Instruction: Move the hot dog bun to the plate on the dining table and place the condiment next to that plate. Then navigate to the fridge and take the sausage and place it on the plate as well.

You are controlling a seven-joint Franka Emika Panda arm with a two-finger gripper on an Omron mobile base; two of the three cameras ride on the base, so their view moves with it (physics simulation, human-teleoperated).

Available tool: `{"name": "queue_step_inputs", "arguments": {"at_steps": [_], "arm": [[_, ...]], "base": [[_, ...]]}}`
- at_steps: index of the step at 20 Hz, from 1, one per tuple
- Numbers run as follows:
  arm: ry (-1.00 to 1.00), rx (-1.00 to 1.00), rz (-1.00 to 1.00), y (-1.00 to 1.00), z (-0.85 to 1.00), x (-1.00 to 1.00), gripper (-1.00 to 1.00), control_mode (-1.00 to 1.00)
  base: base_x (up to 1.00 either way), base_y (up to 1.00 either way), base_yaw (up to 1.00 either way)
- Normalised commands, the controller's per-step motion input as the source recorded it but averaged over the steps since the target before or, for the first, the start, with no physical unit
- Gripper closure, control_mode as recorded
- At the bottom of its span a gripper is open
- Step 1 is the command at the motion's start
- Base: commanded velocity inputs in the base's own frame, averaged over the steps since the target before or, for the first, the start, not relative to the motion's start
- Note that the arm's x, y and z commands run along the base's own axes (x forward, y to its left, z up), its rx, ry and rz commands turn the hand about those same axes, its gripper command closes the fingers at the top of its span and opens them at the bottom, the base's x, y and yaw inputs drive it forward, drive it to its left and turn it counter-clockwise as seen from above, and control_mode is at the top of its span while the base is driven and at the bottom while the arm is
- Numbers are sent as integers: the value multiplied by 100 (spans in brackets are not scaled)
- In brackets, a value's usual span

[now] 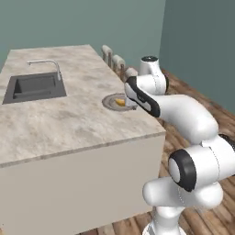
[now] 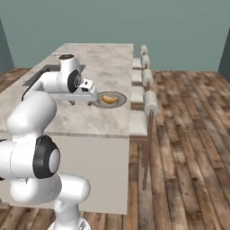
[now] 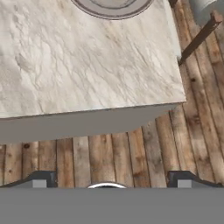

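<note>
The golden hot dog bun (image 1: 120,102) (image 2: 109,99) lies on the light grey plate (image 1: 109,102) (image 2: 117,103) near the right edge of the marbled dining table (image 1: 69,119) (image 2: 90,119). My gripper (image 3: 112,181) (image 2: 83,100) hovers open and empty above the floor, just short of the table's near edge. In the hand view its two fingertips (image 3: 41,179) stand wide apart, with the plate's rim (image 3: 111,11) at the top. The condiment, fridge and sausage are out of view.
A dark inset sink (image 1: 34,87) with a thin faucet (image 1: 50,64) sits at the table's far left. Several chairs (image 2: 146,96) line the table's right side; a chair leg (image 3: 199,37) runs close to the corner. Wooden floor (image 2: 188,148) surrounds the table.
</note>
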Motion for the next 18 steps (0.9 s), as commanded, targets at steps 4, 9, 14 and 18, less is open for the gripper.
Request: {"name": "queue_step_inputs", "arguments": {"at_steps": [4,9,14,18], "arm": [[0,0,0,0,0,0,-100,100],[0,0,0,0,0,0,-100,100],[0,0,0,0,0,0,-100,100],[0,0,0,0,0,0,-100,100]], "base": [[-59,48,69],[-31,59,88],[-11,62,93],[-2,55,92]]}}
